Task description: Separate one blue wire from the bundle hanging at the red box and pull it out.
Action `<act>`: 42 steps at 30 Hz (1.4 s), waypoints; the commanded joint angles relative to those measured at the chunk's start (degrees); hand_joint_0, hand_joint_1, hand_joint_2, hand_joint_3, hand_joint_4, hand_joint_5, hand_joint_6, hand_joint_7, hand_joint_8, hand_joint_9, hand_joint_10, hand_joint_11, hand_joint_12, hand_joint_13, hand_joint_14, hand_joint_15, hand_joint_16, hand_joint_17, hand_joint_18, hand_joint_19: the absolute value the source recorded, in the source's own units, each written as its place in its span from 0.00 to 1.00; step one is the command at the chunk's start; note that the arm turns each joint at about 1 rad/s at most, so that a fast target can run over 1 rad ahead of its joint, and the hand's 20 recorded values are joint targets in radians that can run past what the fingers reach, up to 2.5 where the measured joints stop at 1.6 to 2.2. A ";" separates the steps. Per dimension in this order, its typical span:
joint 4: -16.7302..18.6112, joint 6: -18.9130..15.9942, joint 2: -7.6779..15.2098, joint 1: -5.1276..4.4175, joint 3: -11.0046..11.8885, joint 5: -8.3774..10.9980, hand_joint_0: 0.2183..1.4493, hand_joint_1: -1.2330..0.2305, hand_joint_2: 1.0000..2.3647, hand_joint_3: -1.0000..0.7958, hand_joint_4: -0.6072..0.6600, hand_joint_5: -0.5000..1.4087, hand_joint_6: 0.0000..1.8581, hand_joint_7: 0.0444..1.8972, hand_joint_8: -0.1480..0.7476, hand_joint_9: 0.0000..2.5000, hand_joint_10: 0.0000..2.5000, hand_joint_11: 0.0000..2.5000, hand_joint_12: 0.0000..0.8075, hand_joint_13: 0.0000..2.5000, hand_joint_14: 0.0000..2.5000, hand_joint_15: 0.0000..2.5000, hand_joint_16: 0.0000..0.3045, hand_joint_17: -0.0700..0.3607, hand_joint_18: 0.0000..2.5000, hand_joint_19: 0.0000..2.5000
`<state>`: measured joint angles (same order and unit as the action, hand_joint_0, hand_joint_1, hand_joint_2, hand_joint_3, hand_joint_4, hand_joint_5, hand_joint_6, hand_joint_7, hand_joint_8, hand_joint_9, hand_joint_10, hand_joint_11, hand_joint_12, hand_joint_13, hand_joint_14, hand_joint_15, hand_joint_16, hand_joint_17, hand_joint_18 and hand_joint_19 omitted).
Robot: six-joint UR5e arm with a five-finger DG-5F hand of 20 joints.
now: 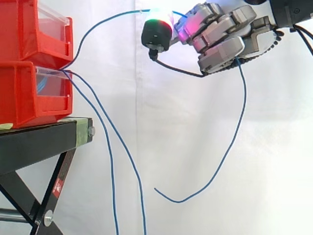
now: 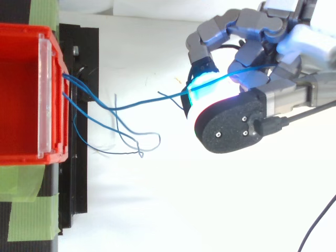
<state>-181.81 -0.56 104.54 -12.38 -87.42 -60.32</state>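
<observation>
Several thin blue wires come out at the front of the stacked red bins [image 1: 24,93], whose rim [image 2: 21,30] is at the left of the top view. One blue wire [image 1: 105,20] arcs up and right from the bins into my hand [image 1: 220,34]. The hand [image 2: 262,58] is high and right of the bins, shut on that wire [image 2: 147,102], with its fingers and thumb curled round it. The wire's free tail [image 1: 215,176] drops below the hand and loops back left. Two other blue wires [image 1: 144,215] hang straight down from the bins.
The bins sit on a black stand [image 1: 39,142] with crossed legs, and green tape [image 2: 31,210] marks its top. More loose wire ends [image 2: 139,149] curl beside the stand. A white curtain is behind the wires and the hand.
</observation>
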 commanded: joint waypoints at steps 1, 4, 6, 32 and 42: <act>0.06 1.70 -0.04 -0.01 -0.03 -0.06 0.24 0.35 0.00 0.28 0.72 0.19 0.48 0.73 0.60 0.57 1.00 0.94 0.47 0.63 1.00 0.28 0.16 0.41 0.59 0.62; 0.67 5.48 -0.04 0.43 -0.03 0.47 0.23 0.37 0.00 0.28 0.72 0.19 0.48 0.73 0.61 0.57 1.00 0.92 0.47 0.63 1.00 0.27 0.16 0.42 0.60 0.62; 1.73 7.68 0.05 0.52 0.06 0.91 0.23 0.37 0.00 0.28 0.72 0.19 0.48 0.72 0.61 0.57 1.00 0.93 0.48 0.63 1.00 0.27 0.16 0.42 0.60 0.61; 11.13 25.61 0.05 0.87 -0.03 1.70 0.20 0.46 0.00 0.28 0.72 0.19 0.47 0.70 0.62 0.57 0.98 0.91 0.49 0.63 1.00 0.26 0.19 0.46 0.61 0.60; 11.48 31.76 0.05 1.05 -0.03 1.70 0.27 0.49 0.00 0.28 0.71 0.19 0.47 0.72 0.59 0.57 0.97 0.92 0.45 0.61 1.00 0.26 0.15 0.40 0.58 0.62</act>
<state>-170.48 29.60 104.56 -11.38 -87.42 -58.62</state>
